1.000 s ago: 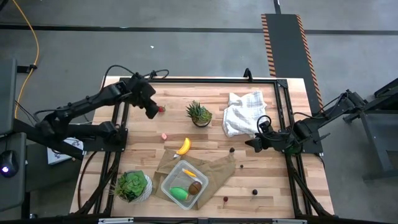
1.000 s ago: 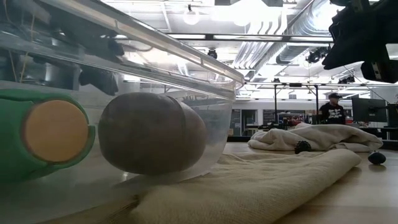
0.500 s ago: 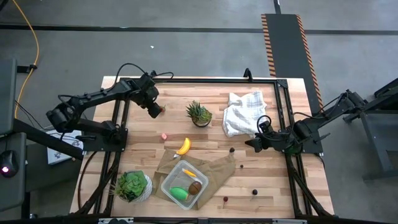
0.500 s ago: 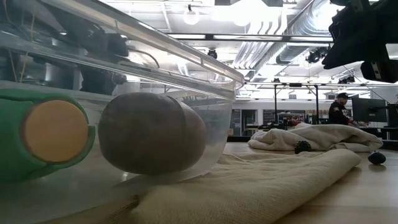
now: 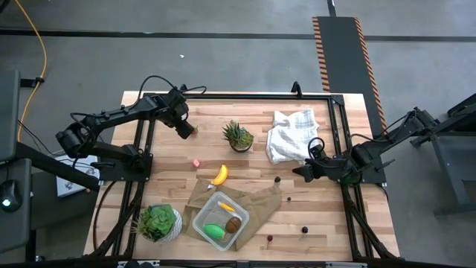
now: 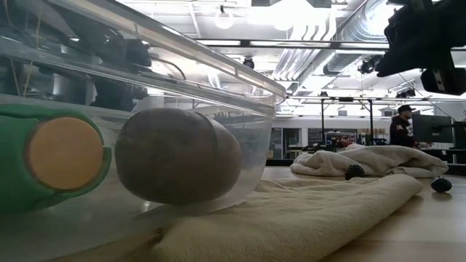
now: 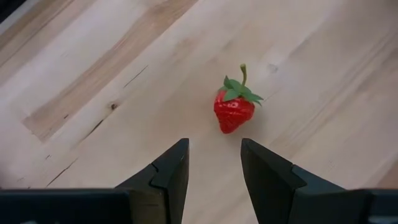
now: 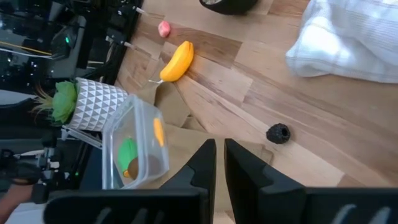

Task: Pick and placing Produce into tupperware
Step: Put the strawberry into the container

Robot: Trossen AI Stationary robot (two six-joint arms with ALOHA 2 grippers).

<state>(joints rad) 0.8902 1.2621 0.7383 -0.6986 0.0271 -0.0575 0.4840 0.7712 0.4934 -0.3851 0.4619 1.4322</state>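
Since a second ago, the left hand [image 7: 213, 171] has been brought back to the small red toy strawberry [image 7: 234, 109] on the wooden counter [image 7: 93, 74], fingers spread, nothing pinched. Picking looks next. The clear plastic tupperware box [image 5: 221, 221] sits near the front edge. The right hand [image 8: 218, 163] waits, pressed together. Whether the strawberry is touched cannot be told.

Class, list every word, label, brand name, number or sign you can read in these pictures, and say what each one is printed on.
No readable text in any view.
Tupperware: faint raised marks on the clear wall in the low view, too blurred to read.
Strawberry, banana, white cloth, wooden table: no print or label.
Hazard-striped floor strip: stripes only, no words.
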